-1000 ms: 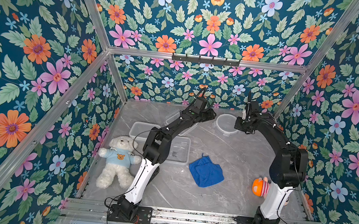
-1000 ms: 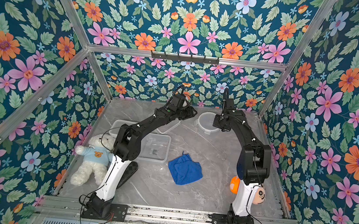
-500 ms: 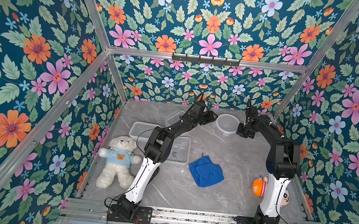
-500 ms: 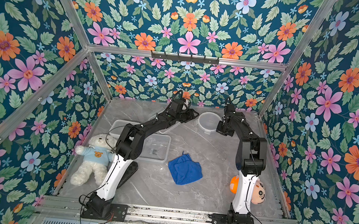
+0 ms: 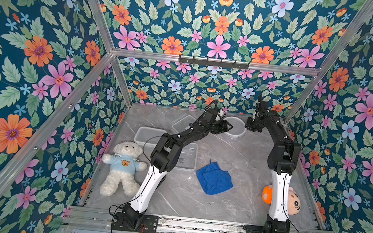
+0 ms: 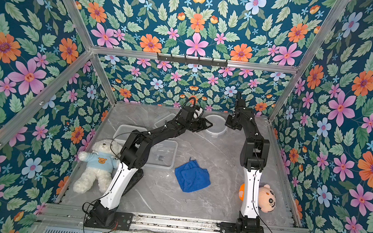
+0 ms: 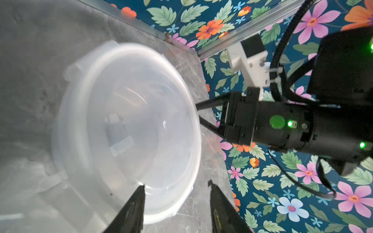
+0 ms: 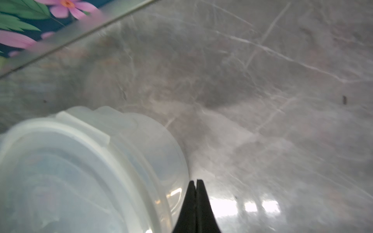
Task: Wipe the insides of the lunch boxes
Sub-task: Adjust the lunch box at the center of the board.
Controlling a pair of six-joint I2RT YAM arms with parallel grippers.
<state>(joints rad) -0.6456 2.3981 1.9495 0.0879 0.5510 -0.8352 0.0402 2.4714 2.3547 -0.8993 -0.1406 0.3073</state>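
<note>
The round clear lunch box (image 5: 236,128) (image 6: 216,126) stands near the back wall. My left gripper (image 7: 175,186) (image 5: 228,127) is open and straddles its rim (image 7: 181,201), one finger over the inside and one outside. My right gripper (image 8: 195,182) (image 5: 251,126) is shut and empty, its tip beside the box's outer wall (image 8: 141,153) on the opposite side. Two more clear lunch boxes (image 5: 147,135) (image 5: 187,157) sit under the left arm, partly hidden by it. The blue cloth (image 5: 214,178) (image 6: 192,175) lies crumpled on the marble floor, held by nothing.
A flat clear lid (image 5: 181,121) lies behind the left arm. A white teddy bear (image 5: 122,167) sits at the left wall. A plush doll (image 5: 292,201) and an orange toy (image 5: 266,194) lie by the right arm's base. Floral walls close in three sides.
My left gripper has moved right onto the round lunch box's rim. My right arm has moved lower, its shut gripper staying beside that box.
</note>
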